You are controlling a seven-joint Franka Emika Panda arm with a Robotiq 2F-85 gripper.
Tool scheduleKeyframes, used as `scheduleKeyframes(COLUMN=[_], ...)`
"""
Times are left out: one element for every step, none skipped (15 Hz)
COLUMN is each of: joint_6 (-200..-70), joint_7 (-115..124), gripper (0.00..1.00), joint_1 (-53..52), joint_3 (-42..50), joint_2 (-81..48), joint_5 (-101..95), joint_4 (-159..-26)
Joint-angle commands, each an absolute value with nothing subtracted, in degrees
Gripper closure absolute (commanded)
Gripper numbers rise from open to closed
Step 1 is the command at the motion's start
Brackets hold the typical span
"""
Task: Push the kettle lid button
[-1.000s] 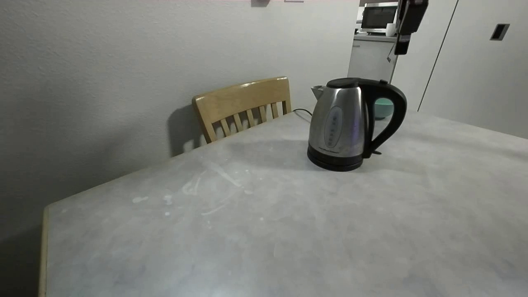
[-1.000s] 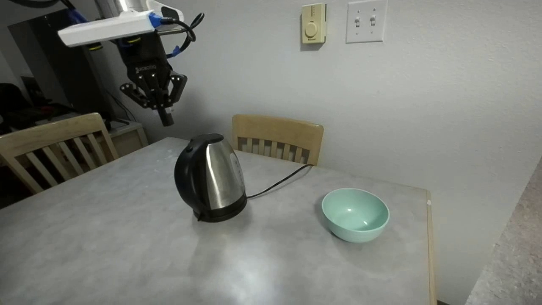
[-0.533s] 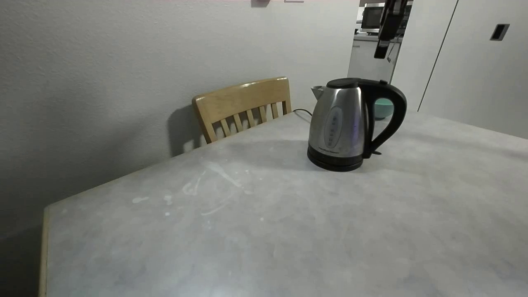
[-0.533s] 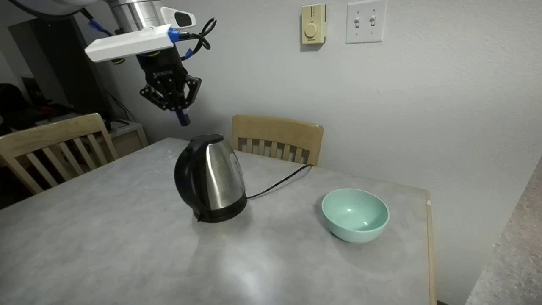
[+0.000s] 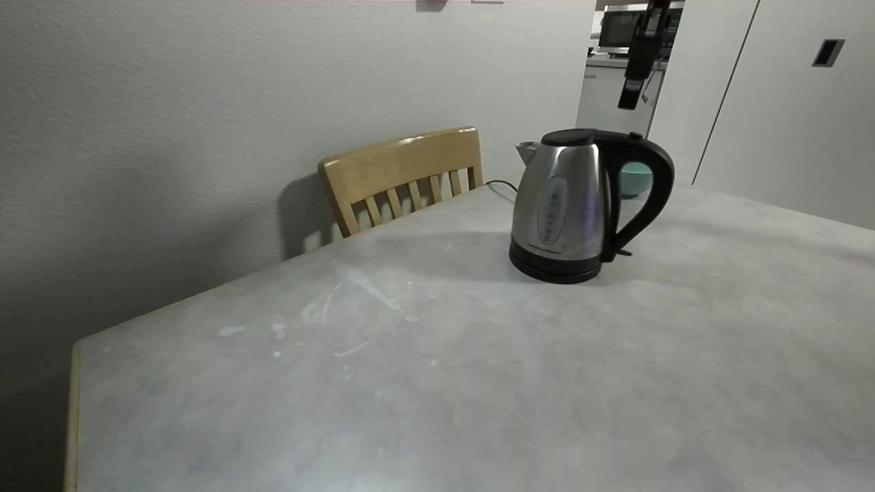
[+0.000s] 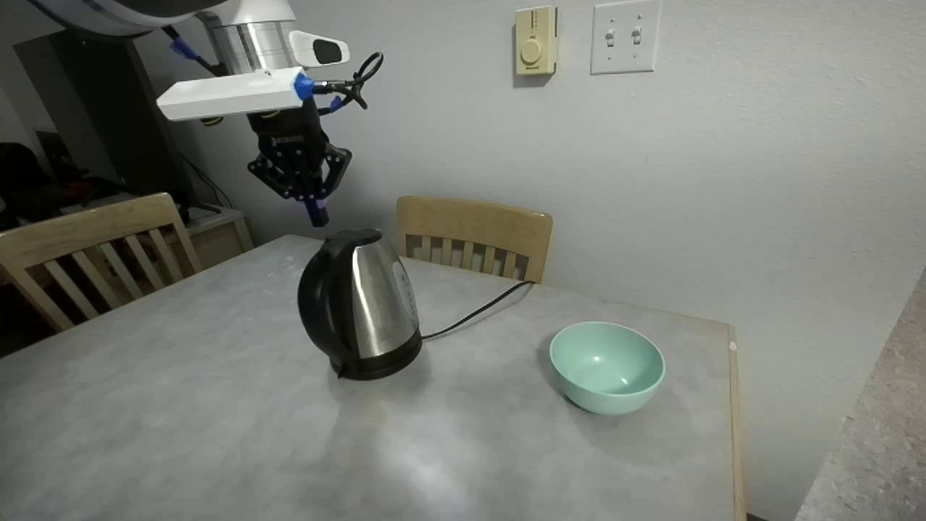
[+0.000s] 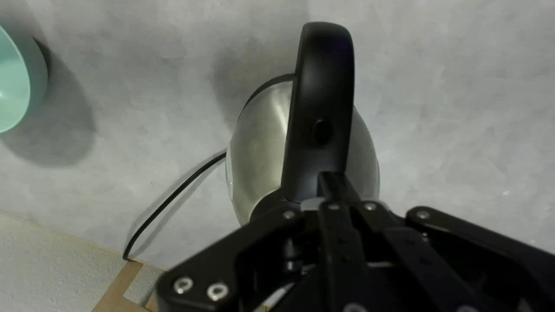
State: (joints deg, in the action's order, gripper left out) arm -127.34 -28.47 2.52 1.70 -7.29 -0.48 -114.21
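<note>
The kettle (image 5: 564,205) stands upright on the table, brushed steel with a black looped handle and black base. It also shows in an exterior view (image 6: 383,304) and in the wrist view (image 7: 260,143). Its dark lid (image 5: 567,138) is down on the top. A small black button (image 7: 323,131) sits on top of the handle; it also shows in an exterior view (image 5: 636,136). My gripper (image 6: 317,215) is shut and empty, pointing down above the kettle's top, apart from it. In the wrist view the fingertips (image 7: 333,184) overlap the lid end of the handle and partly hide the lid.
A mint bowl (image 6: 608,369) stands on the grey table (image 5: 410,383) beside the kettle. A black cord (image 6: 481,311) runs from the kettle's base to the table edge by the wall. Wooden chairs (image 6: 474,228) (image 6: 94,239) stand at the table's edges.
My gripper has moved sideways to above the kettle's handle and lid, then come down a little. It stays shut. The kettle and bowl have not moved.
</note>
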Motion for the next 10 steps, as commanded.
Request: scheduleKeyframes(joint_6=[-126.75, -126.25, -125.97, -125.91, -125.84, -125.61, -125.55, -125.06, -124.75, -124.46], joint_7=[-27.76, -27.05, -26.62, -26.52, -26.36, -26.21, -26.05, -25.92, -25.82, -26.07], gripper=[1.0, 1.0, 1.0, 1.0, 1.0, 1.0, 1.0, 1.0, 1.0, 1.0], joint_1=[3.54, 3.59, 3.64, 3.72, 3.8, 3.89, 4.02, 4.23, 4.47, 4.77], joint_3=[1.6, 1.67, 1.72, 1.74, 1.76, 1.81, 1.87, 1.97, 2.07, 2.14], joint_2=[-7.02, -6.64, -6.43, -6.41, -6.6, -7.06, -7.5, -8.31, -9.12, -10.17], joint_5=[0.69, 0.67, 0.58, 0.66, 0.9, 1.19, 1.39, 1.81, 2.22, 2.89], joint_4=[-113.88, -114.04, -114.1, -114.05, -113.87, -113.55, -113.33, -112.83, -112.47, -112.14])
